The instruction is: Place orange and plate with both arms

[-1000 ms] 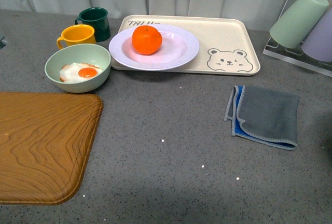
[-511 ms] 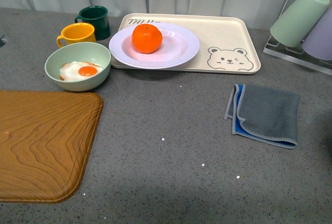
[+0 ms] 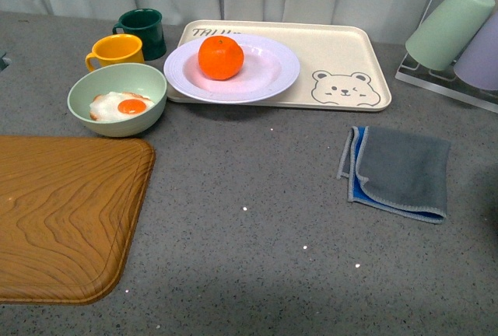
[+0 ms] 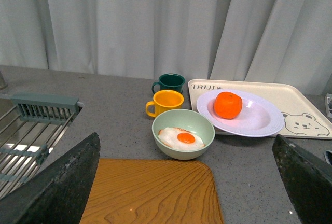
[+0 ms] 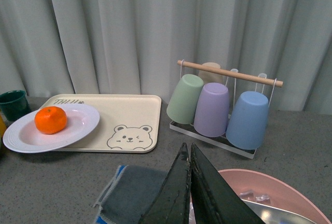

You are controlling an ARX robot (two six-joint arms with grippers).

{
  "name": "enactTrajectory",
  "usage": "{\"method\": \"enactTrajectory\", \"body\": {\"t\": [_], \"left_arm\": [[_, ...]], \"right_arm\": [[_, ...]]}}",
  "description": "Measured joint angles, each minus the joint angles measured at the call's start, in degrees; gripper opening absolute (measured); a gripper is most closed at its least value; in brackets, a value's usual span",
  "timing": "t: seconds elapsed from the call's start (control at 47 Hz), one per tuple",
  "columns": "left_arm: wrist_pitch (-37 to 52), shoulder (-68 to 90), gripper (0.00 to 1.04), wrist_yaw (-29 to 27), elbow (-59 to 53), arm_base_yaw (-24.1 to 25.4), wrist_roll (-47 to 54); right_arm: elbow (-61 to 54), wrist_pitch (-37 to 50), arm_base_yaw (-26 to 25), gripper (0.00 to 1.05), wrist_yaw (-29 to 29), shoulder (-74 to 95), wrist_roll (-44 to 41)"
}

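Nearest, our left gripper [image 4: 184,193] hangs wide open and empty, our right gripper [image 5: 189,193] pinched closed on nothing. Nothing has shifted since a second ago, so we have not begun. Farther off, the orange [image 3: 220,57] sits on the plate [image 3: 272,75], round, axisless.

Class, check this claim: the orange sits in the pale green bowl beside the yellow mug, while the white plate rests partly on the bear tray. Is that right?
Not quite. The orange sits on the white plate, not in the pale green bowl, which holds a fried egg. The front view shows this plainly. The rest stands: the bowl is beside the yellow mug, and the plate rests partly on the bear tray.
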Motion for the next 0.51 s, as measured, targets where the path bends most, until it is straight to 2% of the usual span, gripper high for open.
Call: {"method": "enactTrajectory", "body": {"t": [0.149, 0.234, 0.426, 0.511], "left_arm": [[0.00, 0.00, 0.98, 0.00, 0.00, 0.00, 0.00], [0.00, 0.00, 0.98, -0.07, 0.00, 0.00, 0.00], [0.00, -0.02, 0.98, -0.02, 0.00, 0.00, 0.00], [0.00, -0.02, 0.98, -0.02, 0.00, 0.00, 0.00]], "right_arm": [[0.02, -2.40, 0.00, 0.01, 0.00, -2.38, 0.00], [0.07, -11.58, 0.00, 0.01, -0.13, -10.03, 0.00], [0.07, -11.89, 0.00, 0.01, -0.15, -11.50, 0.00], [0.07, -11.91, 0.00, 0.17, -0.15, -11.50, -0.07]]}}
